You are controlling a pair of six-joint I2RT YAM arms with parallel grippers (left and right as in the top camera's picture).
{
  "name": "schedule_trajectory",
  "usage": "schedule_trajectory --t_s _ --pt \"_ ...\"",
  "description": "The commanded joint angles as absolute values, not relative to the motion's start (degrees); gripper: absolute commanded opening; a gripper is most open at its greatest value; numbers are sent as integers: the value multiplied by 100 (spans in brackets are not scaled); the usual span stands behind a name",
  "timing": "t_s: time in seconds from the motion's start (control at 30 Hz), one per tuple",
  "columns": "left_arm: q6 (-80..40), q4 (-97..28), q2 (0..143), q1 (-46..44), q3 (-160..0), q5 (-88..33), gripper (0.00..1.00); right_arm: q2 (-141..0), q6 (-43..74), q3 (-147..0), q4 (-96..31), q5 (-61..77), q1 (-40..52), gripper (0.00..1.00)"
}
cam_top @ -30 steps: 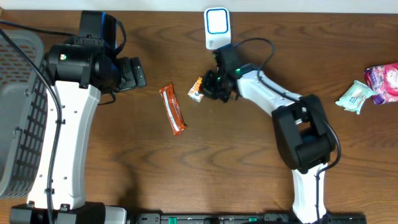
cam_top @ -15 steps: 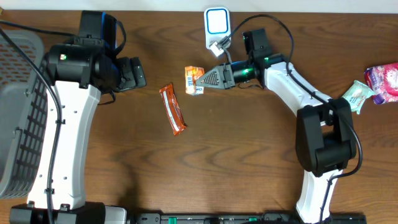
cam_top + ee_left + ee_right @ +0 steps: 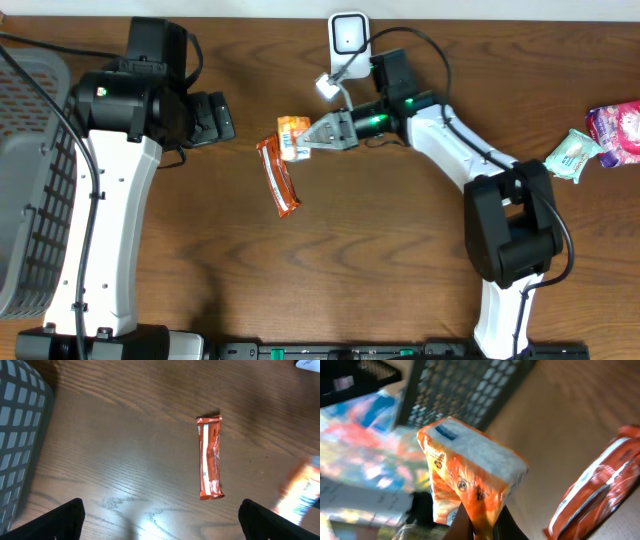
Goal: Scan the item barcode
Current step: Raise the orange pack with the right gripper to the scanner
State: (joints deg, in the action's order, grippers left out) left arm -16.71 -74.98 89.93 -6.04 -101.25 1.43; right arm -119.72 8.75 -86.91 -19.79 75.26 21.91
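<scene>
The right tool is clamped on an orange snack packet, held off the worktop just left of the white scanner. I'd judge the scan itself is not yet done. The left tool hangs with its fingers apart. The surface is dark wood, with a grey basket at the far left.

orange packet: small black marks and a blue patch, too blurry to read
long red bar: a white strip with tiny print, too small to read
white scanner: no words that can be read
</scene>
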Motion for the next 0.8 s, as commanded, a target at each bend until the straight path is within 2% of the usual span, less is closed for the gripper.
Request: schedule_trajectory --t_s 0.0,0.13,0.3,0.37,0.43,0.57,0.67,0.77 --pt "-1719 -7520 9032 -585 -10116 150 98 -11848 2617 -8814 -1905 5758 2285 1" --pt "-1719 -7520 9032 -585 -10116 150 98 -11745 3138 -9321 -2567 3426 2351 2" --pt "-1719 -7520 9032 -585 -10116 150 98 -11730 3229 -10534 -4075 -858 2556 2" --pt "-1719 -7520 9032 -585 -10116 150 98 -11732 2469 -10951 -4106 -2786 2757 2" --pt "-1719 -7520 9032 -585 -10116 152 98 -11734 1686 -10969 -3682 -3975 2921 1" --pt "-1719 -7520 9032 -585 -10116 150 98 -11977 141 -10969 -2698 -4525 3065 1" --pt "-1719 -7520 9032 -585 -10116 150 98 -12230 -183 -10973 -2036 -4954 3055 1" --pt "-1719 -7520 9032 -585 -10116 150 98 -12394 -263 -10973 -1535 -4587 2989 1"
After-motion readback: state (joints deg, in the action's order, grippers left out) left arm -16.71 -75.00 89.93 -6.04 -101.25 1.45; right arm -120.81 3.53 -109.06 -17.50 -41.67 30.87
